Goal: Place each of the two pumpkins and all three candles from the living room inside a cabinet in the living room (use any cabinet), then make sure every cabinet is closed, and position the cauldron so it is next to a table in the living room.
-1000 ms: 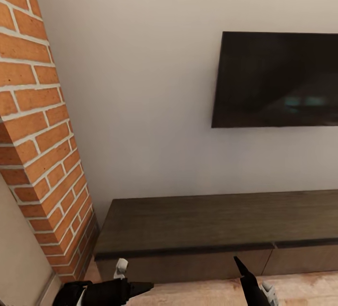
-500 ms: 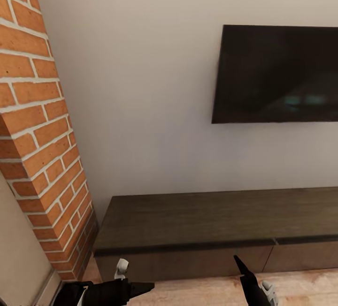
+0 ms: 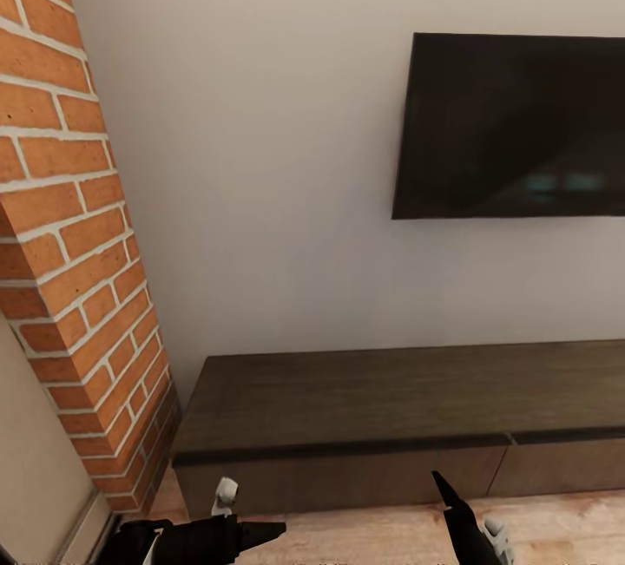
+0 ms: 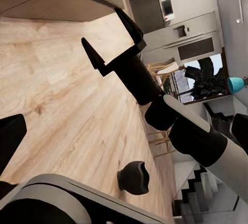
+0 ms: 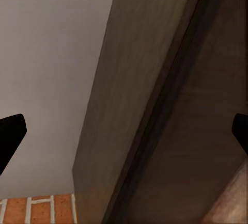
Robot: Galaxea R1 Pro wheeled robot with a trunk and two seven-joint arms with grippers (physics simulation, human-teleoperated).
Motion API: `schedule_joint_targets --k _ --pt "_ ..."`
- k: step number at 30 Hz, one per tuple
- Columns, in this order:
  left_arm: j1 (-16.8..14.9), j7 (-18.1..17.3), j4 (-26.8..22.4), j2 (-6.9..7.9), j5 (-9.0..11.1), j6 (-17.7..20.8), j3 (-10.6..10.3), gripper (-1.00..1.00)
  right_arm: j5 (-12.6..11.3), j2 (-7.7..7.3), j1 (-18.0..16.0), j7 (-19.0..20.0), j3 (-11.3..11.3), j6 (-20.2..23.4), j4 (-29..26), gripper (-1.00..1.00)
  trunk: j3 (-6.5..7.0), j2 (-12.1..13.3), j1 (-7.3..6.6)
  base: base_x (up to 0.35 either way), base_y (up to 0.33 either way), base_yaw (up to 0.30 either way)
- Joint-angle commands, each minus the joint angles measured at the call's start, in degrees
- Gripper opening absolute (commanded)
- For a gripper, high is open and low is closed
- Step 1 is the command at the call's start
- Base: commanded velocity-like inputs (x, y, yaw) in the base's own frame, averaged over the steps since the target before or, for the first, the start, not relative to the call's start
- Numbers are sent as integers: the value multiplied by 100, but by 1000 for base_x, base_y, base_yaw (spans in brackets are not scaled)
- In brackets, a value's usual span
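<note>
The long dark brown cabinet (image 3: 365, 409) runs along the white wall, and the drawer fronts I can see are closed and flush. My left gripper (image 3: 265, 534) hovers low over the floor before its left end; its fingertips (image 4: 11, 136) stand wide apart, so it is open and empty. My right gripper (image 3: 451, 500) points at the cabinet front, open with nothing between its fingers, as the left wrist view (image 4: 111, 38) and its own view (image 5: 124, 131) show. A small glossy black round pot, likely the cauldron (image 4: 133, 177), sits on the wood floor behind me. Pumpkins, candles and table are out of view.
A red brick column (image 3: 69, 244) stands left of the cabinet. A black TV (image 3: 512, 127) hangs on the wall above it. Light wood floor (image 3: 365, 539) lies in front. Wooden chairs (image 4: 163, 72) and kitchen units show far behind.
The whole head picture has slid up a little, so the camera moved. Both grippers hold the same pose, and the cabinet is unchanged.
</note>
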Motion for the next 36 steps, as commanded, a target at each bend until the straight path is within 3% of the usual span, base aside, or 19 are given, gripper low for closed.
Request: schedule_joint_targets --k 1,6,10,14,19,23,36 --pt "-1 -14 -1 1 11 60 0 100 -65 2 -3 22 -16 68 5 100 -24 -44 22 0 0 0" --pt "-1 -14 -1 1 11 60 0 100 -131 3 -3 29 -28 99 14 100 -114 -245 132 0 0 0" --pt "1 -14 -1 4 11 60 0 100 -413 5 -3 45 -30 99 10 100 -186 -405 219 0 0 0" --pt "2 -14 -1 8 10 60 0 100 -512 4 -3 60 -30 105 13 100 -258 -565 307 0 0 0" --pt "5 -14 -1 9 11 60 0 100 -729 -7 -3 511 -27 147 37 100 -347 -766 417 0 0 0" --pt "5 -14 -1 9 11 60 0 100 -967 -13 -3 663 -22 421 61 100 -419 -926 505 0 0 0" --pt "6 -23 -1 9 11 60 0 100 -1017 -14 -3 675 -24 581 69 100 -653 -1448 791 0 0 0"
